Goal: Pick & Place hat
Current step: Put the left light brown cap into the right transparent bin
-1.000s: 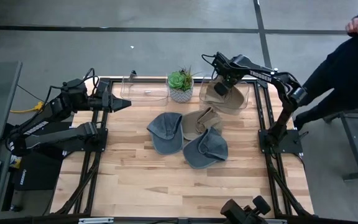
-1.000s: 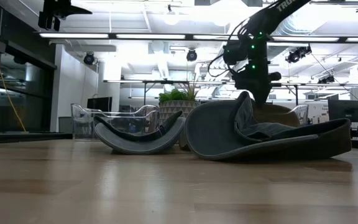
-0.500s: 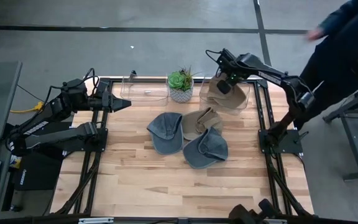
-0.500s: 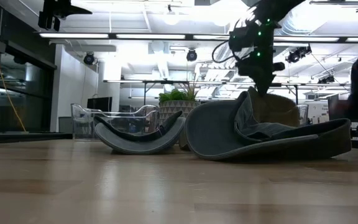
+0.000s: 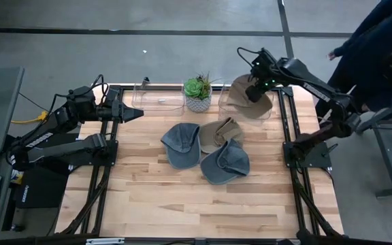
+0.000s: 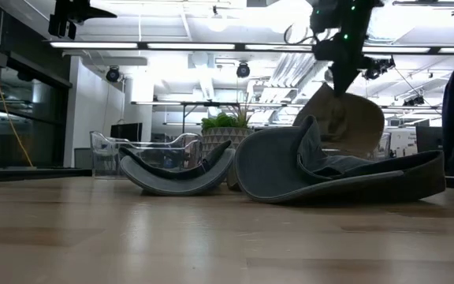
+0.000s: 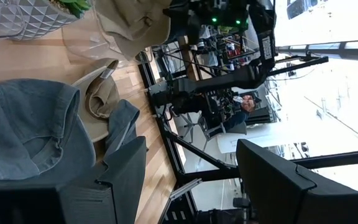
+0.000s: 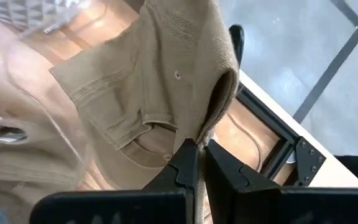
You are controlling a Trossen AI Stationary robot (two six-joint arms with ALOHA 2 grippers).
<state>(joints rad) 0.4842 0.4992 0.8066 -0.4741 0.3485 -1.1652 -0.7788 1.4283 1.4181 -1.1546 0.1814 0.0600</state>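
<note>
Tan hat [image 5: 245, 97] hanging over the clear bin [image 5: 269, 109] at the desk's far right corner, pinched by its edge in the right gripper [image 8: 199, 151], fingers pressed together on a fold of the cloth. Seen from table level [image 6: 340, 122], lifted clear of the surface, sagging below the claw. Soft cotton by the look of it: light, with a floppy crown that folds and a stiff curved brim that keeps its shape. Not fragile, not slippery; a thin fold could still creep out of a narrow pinch, so best taken at the stitched brim seam or band, where the cloth is thickest.

On the desk's middle, three more hats in a touching cluster: a second tan one [image 5: 220, 133], a blue one [image 5: 180, 144] on its left, another blue one [image 5: 225, 162] nearer the front edge. Potted succulent [image 5: 198, 92] at the far edge, between the right bin and a second clear bin [image 5: 158, 100] to its left.

Left gripper [image 5: 132, 114] parked at the far left corner, fingers apart, holding nothing. Person [image 5: 380, 47] beyond the desk's right side.
</note>
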